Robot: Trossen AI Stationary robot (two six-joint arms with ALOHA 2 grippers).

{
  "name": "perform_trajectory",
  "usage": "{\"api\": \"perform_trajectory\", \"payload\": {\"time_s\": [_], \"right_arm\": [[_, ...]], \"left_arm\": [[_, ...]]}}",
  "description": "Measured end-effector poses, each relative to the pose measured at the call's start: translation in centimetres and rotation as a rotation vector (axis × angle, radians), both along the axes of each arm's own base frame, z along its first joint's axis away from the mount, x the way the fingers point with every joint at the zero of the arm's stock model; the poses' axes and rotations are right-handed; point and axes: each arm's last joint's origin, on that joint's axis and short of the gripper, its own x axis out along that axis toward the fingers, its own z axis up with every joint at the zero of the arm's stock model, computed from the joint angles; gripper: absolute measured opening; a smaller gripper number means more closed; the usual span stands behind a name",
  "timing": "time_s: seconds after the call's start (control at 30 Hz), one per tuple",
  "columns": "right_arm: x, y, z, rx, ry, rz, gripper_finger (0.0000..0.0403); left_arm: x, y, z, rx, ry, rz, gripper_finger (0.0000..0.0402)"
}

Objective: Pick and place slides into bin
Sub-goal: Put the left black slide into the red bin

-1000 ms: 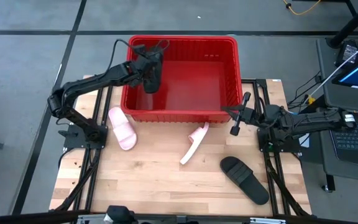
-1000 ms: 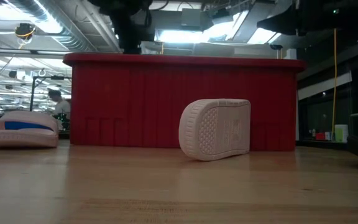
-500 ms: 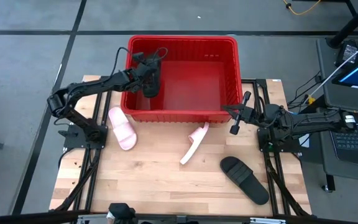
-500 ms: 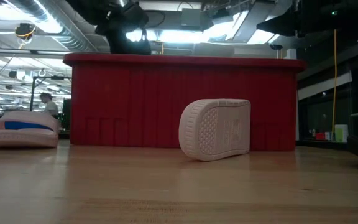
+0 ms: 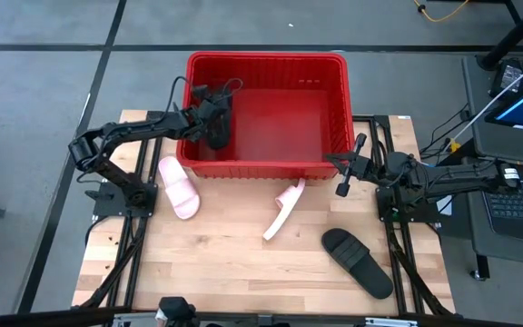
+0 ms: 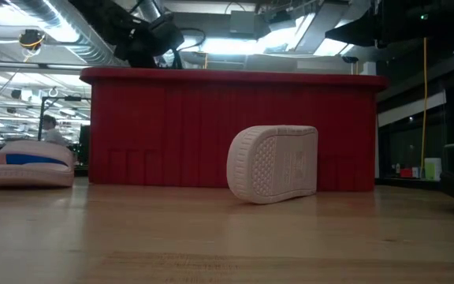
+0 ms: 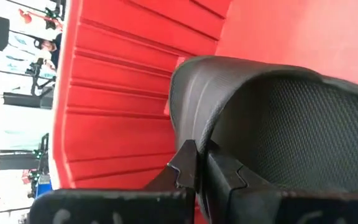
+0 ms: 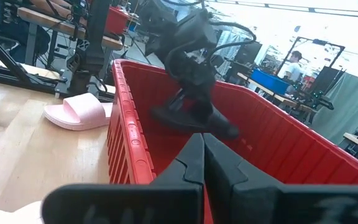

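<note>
Placing step in hand, judging by the layout: left gripper (image 5: 214, 138) down inside the red bin (image 5: 334, 68) near its left wall, clamped on the strap edge of a black slide (image 7: 278, 118), sole hanging toward the bin floor. Next move, as a guess: lower a touch more, spread the fingers, let go cleanly, then lift clear of the ribbed wall before reaching for the nearest pink slide. Bin large, bright red, slotted walls, sitting at the far edge of the wooden table (image 5: 216, 272); no other slide visible inside it. Three slides outside it on the wood: a pink slide (image 5: 179, 187) flat, just beside the bin's front left corner; a second pink slide (image 5: 282, 209) propped on its edge close to the front wall, patterned sole facing the low camera; a second black slide (image 5: 359, 262) flat, well apart toward the right front. Held slide matte black, textured footbed, wide strap. Right gripper (image 5: 348, 166) waiting beside the bin's right front corner, fingers pressed together, holding nothing.
</note>
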Motion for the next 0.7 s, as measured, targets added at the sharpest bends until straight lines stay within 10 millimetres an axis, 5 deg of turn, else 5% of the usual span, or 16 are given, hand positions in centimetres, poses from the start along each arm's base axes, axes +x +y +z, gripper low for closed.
{"api": "perform_trajectory", "payload": {"time_s": [0.7], "right_arm": [[0.0, 0.0, 0.0, -0.001, 0.000, 0.000, 0.0006]], "left_arm": [[-0.5, -0.4, -2.1, -0.028, -0.007, 0.004, 0.0004]]}}
